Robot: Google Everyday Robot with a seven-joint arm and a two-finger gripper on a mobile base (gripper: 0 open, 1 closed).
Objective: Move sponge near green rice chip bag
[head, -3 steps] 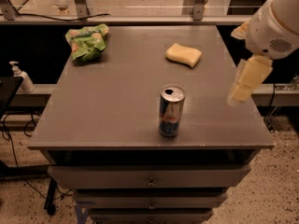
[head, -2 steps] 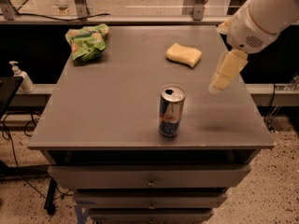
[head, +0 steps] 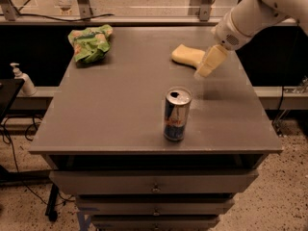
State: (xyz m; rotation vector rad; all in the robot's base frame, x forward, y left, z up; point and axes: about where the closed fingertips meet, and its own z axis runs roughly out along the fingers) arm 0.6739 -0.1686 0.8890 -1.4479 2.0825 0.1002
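The pale yellow sponge (head: 186, 55) lies flat on the grey table (head: 125, 105) at the back right. The crumpled green rice chip bag (head: 90, 43) lies at the table's back left corner, far from the sponge. My gripper (head: 210, 61) hangs from the white arm coming in from the top right. It hovers just to the right of the sponge, overlapping its right end in the view. It holds nothing that I can see.
An open blue-and-silver drink can (head: 176, 114) stands upright near the table's front middle. A soap dispenser bottle (head: 23, 80) stands on a low ledge to the left. Drawers sit under the tabletop. A railing runs behind the table.
My gripper has moved left and toward the back, from over the table's right side to right beside the sponge. Sponge, bag and can have not moved.
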